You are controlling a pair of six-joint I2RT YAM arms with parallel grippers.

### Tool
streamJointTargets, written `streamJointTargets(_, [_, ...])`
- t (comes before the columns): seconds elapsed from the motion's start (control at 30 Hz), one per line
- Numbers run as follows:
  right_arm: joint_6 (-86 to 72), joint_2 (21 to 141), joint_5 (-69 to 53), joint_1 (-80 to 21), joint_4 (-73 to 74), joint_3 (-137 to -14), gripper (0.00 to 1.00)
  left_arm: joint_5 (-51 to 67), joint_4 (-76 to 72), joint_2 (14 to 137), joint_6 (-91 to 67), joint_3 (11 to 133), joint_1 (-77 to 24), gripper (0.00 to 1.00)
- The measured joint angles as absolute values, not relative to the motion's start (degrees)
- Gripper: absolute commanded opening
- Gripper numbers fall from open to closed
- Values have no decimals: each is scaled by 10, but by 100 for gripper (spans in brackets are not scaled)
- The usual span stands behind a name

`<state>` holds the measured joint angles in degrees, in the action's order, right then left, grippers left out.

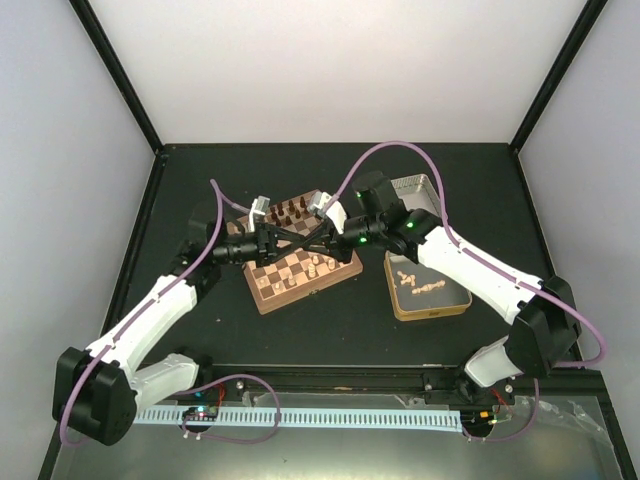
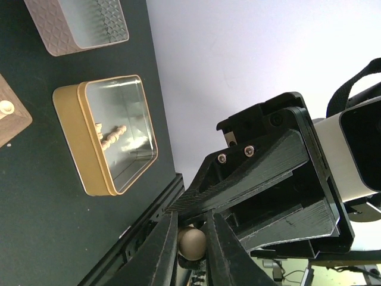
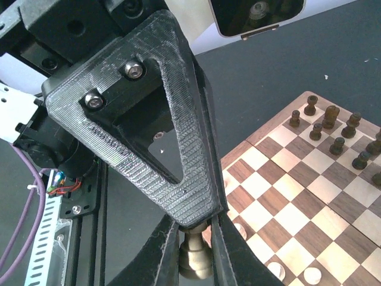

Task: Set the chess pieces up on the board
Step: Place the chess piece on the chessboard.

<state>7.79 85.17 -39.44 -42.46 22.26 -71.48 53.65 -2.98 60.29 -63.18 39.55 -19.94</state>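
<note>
Both arms tip to tip over the middle of the board (image 1: 275,285) in the top view. Clamped on one pale chess piece (image 2: 191,244), rounded end showing between the fingers: the left gripper (image 2: 191,235). Pinched on that same piece from the opposite side, flared end toward its own camera: the right gripper (image 3: 195,253), jaws nearly together with only the piece between them. Piece up in the air above the squares, not set down.

At 3 o'clock from the board, well apart on the black table (image 1: 330,340): a gold tin (image 2: 70,140), oblong, open side up. Inside it, loose cream pieces (image 2: 111,136) lying on their sides on the shiny floor, gathered near the middle.

At 1 o'clock from the board, just beyond the gold tin: a pinkish-silver tin (image 2: 65,37) with a patterned wall, open side up, plain pale floor showing. Partly hidden under the right arm in the top view, cut by the frame edge in the left wrist view.

On the board itself: dark pieces (image 3: 333,128) upright in rows along the 12 o'clock edge, and a few standing cream pieces (image 1: 319,265) toward the 6 o'clock side.
</note>
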Motion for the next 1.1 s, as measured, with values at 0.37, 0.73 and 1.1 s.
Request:
streamJointTargets(0.37, [54, 849, -374, -433, 188, -701, 60, 513, 20, 604, -576, 410, -204, 2])
streamJointTargets(0.73, [-53, 759, -254, -432, 114, -607, 65, 354, 168, 578, -419, 422, -210, 3])
streamJointTargets(1.1, [-230, 716, -36, -427, 56, -529, 65, 136, 241, 557, -325, 415, -252, 3])
